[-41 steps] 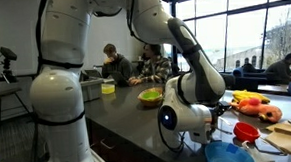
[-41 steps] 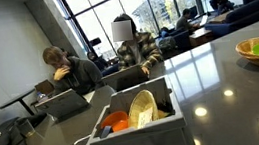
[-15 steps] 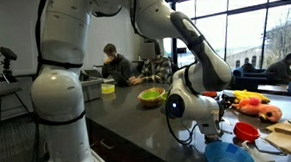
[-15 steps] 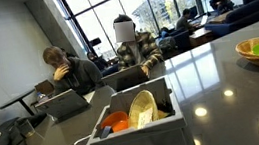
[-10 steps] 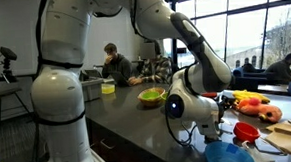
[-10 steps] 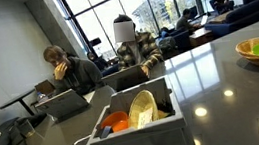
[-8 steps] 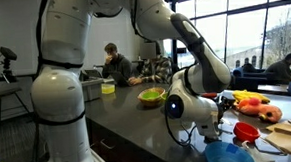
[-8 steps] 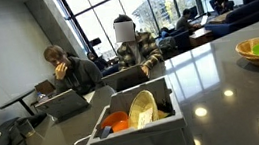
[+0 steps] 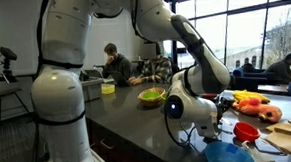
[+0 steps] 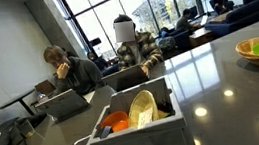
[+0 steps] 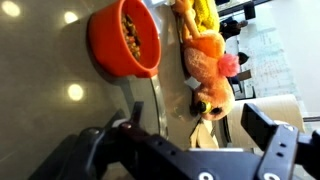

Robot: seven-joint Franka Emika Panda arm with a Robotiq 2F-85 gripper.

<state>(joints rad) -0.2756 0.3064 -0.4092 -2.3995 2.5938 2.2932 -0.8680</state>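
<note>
Because its jaws stand wide apart and clamp nothing, the gripper merely hangs over the dark countertop, where the orange plush toy lies flat under its own weight, just beside the red bowl of brown pieces.

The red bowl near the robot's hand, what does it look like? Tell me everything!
The red bowl is round, looks like smooth plastic, and has a thick rim. It stands upright on the dark, shiny counter, filled with small brown and yellow bits. Nothing but the counter touches it: the orange plush toy lies beside it with a gap, and the open gripper hangs clear of it.
</note>
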